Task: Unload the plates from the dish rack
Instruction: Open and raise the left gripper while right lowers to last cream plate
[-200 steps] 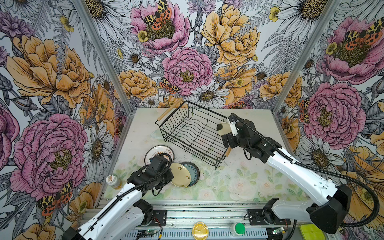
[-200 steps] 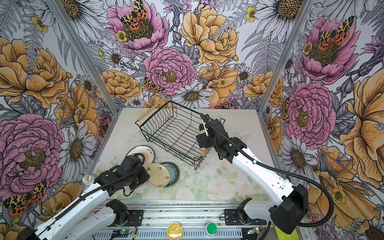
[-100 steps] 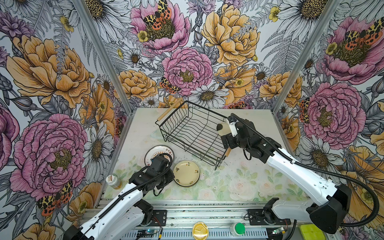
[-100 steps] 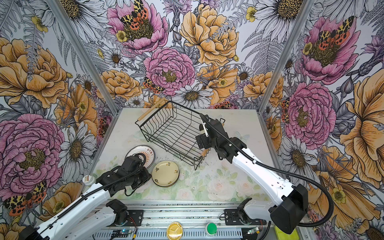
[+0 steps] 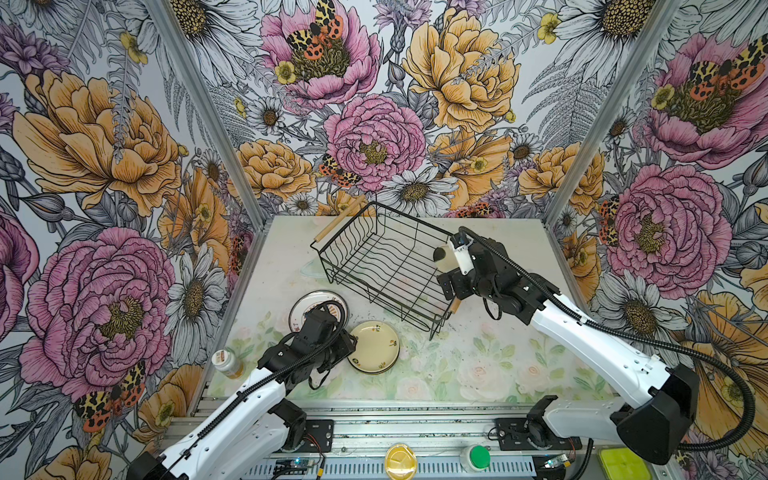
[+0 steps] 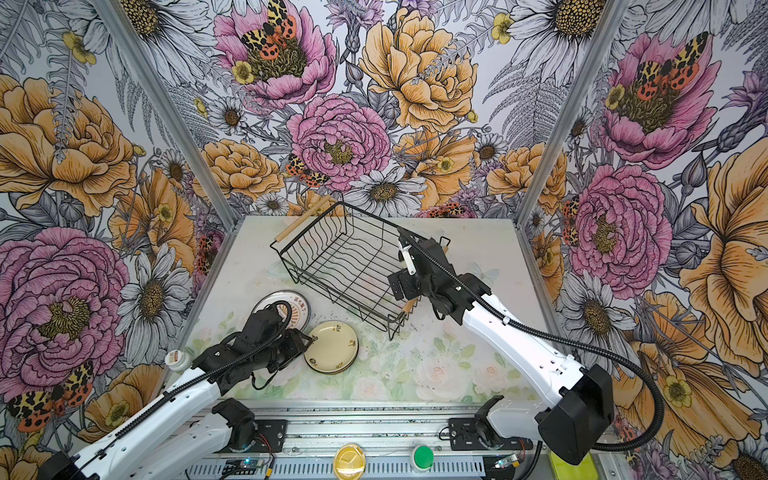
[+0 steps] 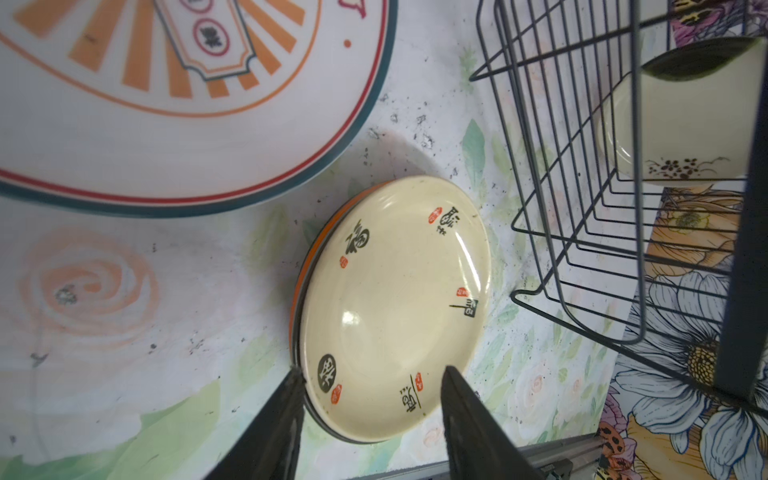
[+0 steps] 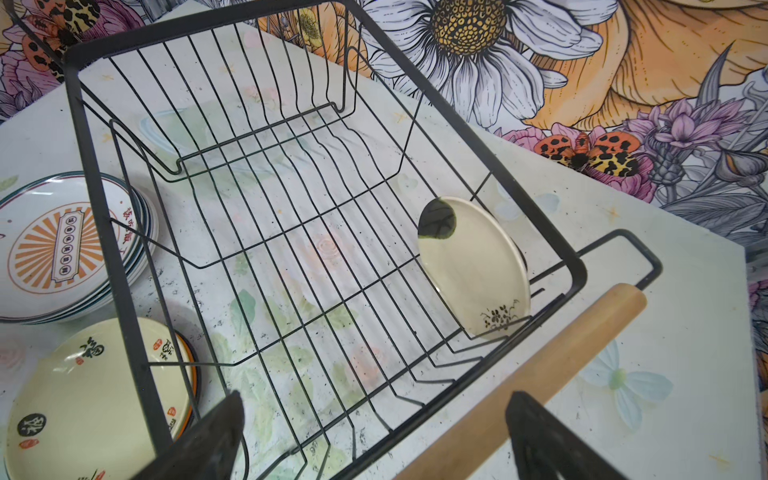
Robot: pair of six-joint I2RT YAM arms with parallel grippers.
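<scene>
My left gripper (image 7: 372, 370) sits parted at the cream round character-printed plate (image 7: 390, 307), which lies flat. My right gripper (image 8: 376, 395) gapes wide over the black wire dish rack (image 8: 540, 216). A cream black-patched plate (image 8: 473, 266) leans inside.

dish rack (image 5: 386, 266): black wire, wooden handles, holds one plate | black-patched cream plate (image 8: 473, 266): on edge at one end inside | lettered cream plate (image 7: 395, 307), sunburst plate (image 8: 58, 249): each flat atop others, outside rack
</scene>
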